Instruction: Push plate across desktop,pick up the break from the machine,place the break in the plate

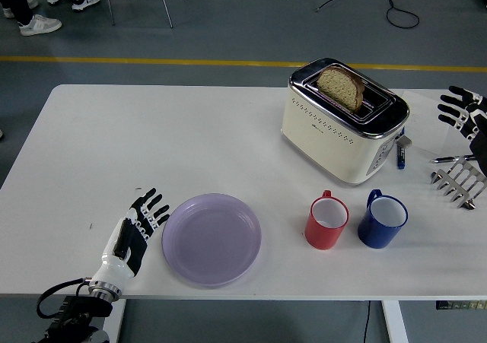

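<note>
From the head view, the robot's left hand (137,230) reaches in from the lower left corner, low over the white table (152,138), its palm turned toward the round lilac plastic plate (211,239). Its fingers are straight and slightly spread, holding nothing, with the fingertips just beside the plate's left rim; whether they touch it cannot be told. The plate lies empty near the table's front edge.

The right hand (460,109) hangs at the right edge, well apart from the plate, fingers spread and empty.

The cream and chrome two-slot toaster (342,122) stands at the far right of the table with a brown slice of bread (342,86) upright in one slot, its top sticking out. In front of the toaster stand a red mug (327,221) and a blue mug (383,220), side by side, both empty. A metal toast rack (459,182) rests near the right edge.
</note>
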Controlling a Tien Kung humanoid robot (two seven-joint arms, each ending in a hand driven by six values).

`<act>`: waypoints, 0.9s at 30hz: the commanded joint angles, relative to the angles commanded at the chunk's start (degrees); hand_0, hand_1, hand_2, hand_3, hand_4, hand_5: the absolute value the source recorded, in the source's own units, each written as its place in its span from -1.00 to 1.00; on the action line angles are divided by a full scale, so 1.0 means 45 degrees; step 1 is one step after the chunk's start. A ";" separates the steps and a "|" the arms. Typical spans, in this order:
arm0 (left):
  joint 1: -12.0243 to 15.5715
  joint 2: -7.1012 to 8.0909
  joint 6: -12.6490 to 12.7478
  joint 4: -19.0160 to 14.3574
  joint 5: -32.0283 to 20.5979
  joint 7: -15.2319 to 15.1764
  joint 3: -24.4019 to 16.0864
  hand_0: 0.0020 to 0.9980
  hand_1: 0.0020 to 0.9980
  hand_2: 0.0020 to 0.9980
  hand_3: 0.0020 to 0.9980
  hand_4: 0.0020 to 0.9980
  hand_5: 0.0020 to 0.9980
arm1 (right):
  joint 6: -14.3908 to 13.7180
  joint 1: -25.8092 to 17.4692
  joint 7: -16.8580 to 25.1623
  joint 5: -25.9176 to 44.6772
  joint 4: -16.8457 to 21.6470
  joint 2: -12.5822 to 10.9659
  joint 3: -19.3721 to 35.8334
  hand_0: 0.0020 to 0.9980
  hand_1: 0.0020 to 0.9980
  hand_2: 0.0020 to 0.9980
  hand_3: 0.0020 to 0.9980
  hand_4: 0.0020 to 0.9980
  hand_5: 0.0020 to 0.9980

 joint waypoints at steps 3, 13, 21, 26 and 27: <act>-0.0110 -0.0039 -0.0016 0.0001 -0.0024 -0.0001 0.0089 0.64 0.71 0.88 0.88 0.05 1.00 | -0.0003 -0.0011 0.0000 0.0001 -0.0004 0.0016 -0.0011 0.68 0.56 0.51 0.48 0.05 0.15; -0.0166 -0.0045 -0.0376 -0.0098 -0.0302 0.0177 0.0386 0.64 0.71 0.88 0.88 0.05 1.00 | -0.0010 -0.0035 0.0000 0.0001 -0.0015 0.0036 -0.0013 0.68 0.56 0.51 0.47 0.05 0.15; -0.0168 -0.0074 -0.0943 -0.0153 -0.0352 0.0471 0.0484 0.60 0.67 0.84 0.87 0.05 1.00 | -0.0016 -0.0057 0.0005 -0.0001 -0.0026 0.0054 -0.0020 0.68 0.56 0.51 0.47 0.05 0.16; -0.0189 -0.0088 -0.1026 -0.0249 -0.0302 0.0491 0.0509 0.59 0.66 0.83 0.86 0.04 1.00 | -0.0016 -0.0064 0.0006 -0.0002 -0.0028 0.0057 -0.0034 0.68 0.56 0.51 0.47 0.05 0.15; -0.0204 -0.0095 -0.1048 -0.0263 -0.0296 0.0499 0.0522 0.59 0.66 0.83 0.86 0.04 1.00 | -0.0017 -0.0065 0.0005 -0.0002 -0.0030 0.0060 -0.0037 0.68 0.56 0.51 0.47 0.05 0.15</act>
